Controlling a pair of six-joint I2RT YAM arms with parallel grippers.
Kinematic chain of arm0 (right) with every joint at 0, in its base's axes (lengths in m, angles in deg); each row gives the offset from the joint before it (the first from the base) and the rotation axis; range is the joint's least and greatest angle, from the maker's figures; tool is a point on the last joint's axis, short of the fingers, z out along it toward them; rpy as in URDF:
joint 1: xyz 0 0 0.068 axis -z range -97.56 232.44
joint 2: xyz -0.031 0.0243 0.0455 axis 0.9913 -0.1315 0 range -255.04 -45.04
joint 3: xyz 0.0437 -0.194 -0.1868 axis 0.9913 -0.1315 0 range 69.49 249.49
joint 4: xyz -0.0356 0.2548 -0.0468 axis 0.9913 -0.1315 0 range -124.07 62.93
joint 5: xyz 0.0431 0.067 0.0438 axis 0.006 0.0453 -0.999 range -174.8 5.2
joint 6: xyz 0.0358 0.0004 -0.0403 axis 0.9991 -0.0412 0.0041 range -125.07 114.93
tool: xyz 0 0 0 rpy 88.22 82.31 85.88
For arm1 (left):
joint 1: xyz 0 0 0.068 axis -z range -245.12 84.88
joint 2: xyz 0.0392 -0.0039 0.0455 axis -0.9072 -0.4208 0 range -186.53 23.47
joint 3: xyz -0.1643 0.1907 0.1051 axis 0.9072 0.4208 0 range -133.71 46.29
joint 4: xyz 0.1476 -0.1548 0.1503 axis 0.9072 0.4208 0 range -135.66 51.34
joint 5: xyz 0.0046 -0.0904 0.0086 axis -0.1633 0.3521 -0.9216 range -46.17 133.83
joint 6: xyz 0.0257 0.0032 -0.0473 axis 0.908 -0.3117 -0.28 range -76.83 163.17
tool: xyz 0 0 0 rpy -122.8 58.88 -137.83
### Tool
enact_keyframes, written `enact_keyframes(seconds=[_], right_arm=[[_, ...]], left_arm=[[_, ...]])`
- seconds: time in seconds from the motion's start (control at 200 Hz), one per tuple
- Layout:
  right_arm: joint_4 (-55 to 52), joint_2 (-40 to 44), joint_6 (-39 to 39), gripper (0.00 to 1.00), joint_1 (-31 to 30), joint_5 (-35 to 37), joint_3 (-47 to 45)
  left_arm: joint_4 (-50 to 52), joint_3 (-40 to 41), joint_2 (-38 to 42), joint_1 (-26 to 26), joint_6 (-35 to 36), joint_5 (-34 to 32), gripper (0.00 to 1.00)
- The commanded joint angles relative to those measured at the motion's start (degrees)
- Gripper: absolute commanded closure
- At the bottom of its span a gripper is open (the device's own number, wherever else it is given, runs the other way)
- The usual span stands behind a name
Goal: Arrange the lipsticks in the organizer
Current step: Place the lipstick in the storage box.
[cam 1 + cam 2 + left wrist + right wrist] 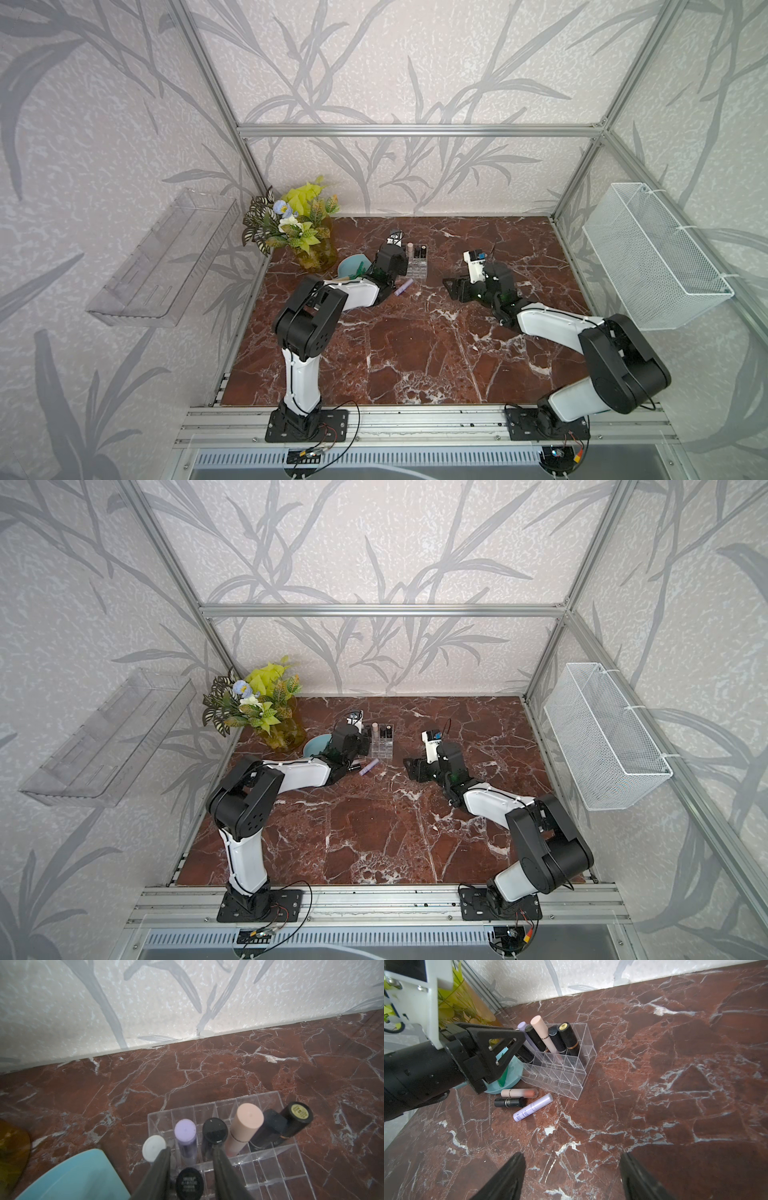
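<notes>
At the clear acrylic grid organizer (564, 1084), the left gripper (192, 1146) stands slightly parted around a black-capped lipstick tube (189, 1183), a teal bowl (72, 1178) close alongside. The right gripper (571, 1167) gapes wide, empty.

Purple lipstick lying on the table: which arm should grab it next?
Probably right. The right pincer is open, empty, facing the purple lipstick across the table. The left pincer straddles a black lipstick at the organizer.
</notes>
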Motion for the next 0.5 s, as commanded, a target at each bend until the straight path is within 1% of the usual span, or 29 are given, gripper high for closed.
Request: enact_keyframes(seconds=[0.0, 0.07, 0.145, 0.24, 0.345, 0.385, 0.495], right_arm=[[-1.00, -0.84, -0.83, 0.25, 0.33, -0.89, 1.34], [-1.14, -0.59, -0.86, 0.25, 0.28, -0.74, 1.29], [-1.41, 0.09, -1.00, 0.25, 0.26, -0.53, 0.99], [-2.14, 1.12, -1.12, 0.25, 0.30, -0.17, 0.72], [-3.06, 2.17, -1.07, 0.25, 0.32, 0.18, 0.63], [-3.41, 2.51, -1.00, 0.25, 0.27, 0.42, 0.61], [-4.79, 3.27, -0.89, 0.25, 0.33, 0.71, 0.77]], left_arm=[[-2.29, 1.74, 3.48, 0.25, 0.00, 1.15, 0.55], [-2.43, 2.56, 4.67, 0.33, 0.22, 1.34, 0.52], [-2.40, 4.05, 6.76, 0.60, 0.52, 1.15, 0.52], [-1.39, 6.93, 11.18, 0.89, 0.75, 1.40, 0.52], [0.79, 10.31, 16.90, 1.18, 0.88, 3.21, 0.53], [2.21, 10.79, 18.53, 1.18, 1.49, 4.43, 0.53], [10.64, 9.14, 21.29, 1.28, 1.53, 8.19, 0.54]])
